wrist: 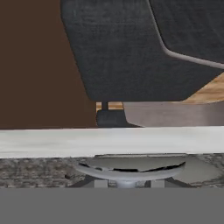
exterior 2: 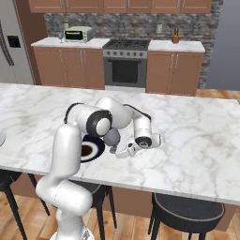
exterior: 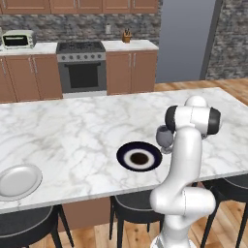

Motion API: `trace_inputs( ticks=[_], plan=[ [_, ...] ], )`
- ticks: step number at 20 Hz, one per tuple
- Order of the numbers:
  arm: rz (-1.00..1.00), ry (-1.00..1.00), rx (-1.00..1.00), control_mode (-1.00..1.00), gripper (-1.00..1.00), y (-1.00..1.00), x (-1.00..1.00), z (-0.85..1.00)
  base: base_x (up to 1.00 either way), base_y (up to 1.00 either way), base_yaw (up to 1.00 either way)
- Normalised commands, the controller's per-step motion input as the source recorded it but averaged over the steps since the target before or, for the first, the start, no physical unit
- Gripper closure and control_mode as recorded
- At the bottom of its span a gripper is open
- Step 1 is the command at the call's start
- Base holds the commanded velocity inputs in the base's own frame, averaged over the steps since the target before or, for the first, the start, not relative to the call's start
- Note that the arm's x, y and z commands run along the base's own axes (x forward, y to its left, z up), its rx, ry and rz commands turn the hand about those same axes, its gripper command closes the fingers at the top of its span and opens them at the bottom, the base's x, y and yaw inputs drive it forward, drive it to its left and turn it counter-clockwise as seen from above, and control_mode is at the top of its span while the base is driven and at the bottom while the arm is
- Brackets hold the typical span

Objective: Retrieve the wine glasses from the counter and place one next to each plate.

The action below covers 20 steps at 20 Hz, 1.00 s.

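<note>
Right under my wrist camera sits the flat round foot of the wine glass (wrist: 131,169), with my two finger tips rising on either side of its stem, so my gripper (exterior 2: 123,150) is narrowed around the glass and carrying it. From the left base view the rounded bowl of that glass shows just beside my forearm, standing upright over the island (exterior: 72,131), close to the right of the dark plate (exterior: 139,157). I judge it light and rigid but fragile: thin translucent walls, a slender stem, smooth and likely slippery. The stem is the sensible place to hold, low enough that the bowl cannot tip, with gentle pressure only. Setting it down calls for the foot to meet the marble level, or it may topple. A second, light-grey plate (exterior: 18,180) lies well apart at the island's left edge. Black stools (exterior: 135,206) stand below the near edge, and the counter (exterior: 130,46) with the stove (exterior: 81,65) is against the far wall.
</note>
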Motion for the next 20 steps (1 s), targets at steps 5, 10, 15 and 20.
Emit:
trace_inputs(
  ticks=[5,10,15,20],
  plan=[
    [0.04,-0.17,0.00,-1.00,1.00,-0.01,0.04,-0.62,0.00,0.00,0.00],
    [0.00,-0.02,-0.02,-1.00,-1.00,0.00,0.00,-0.56,0.00,0.00,0.00],
    [0.00,0.01,0.00,-1.00,-1.00,-0.02,0.00,-0.14,0.00,0.00,0.00],
    [0.00,0.00,0.00,-1.00,-1.00,-0.06,0.00,0.00,0.00,0.00,0.00]
  ],
)
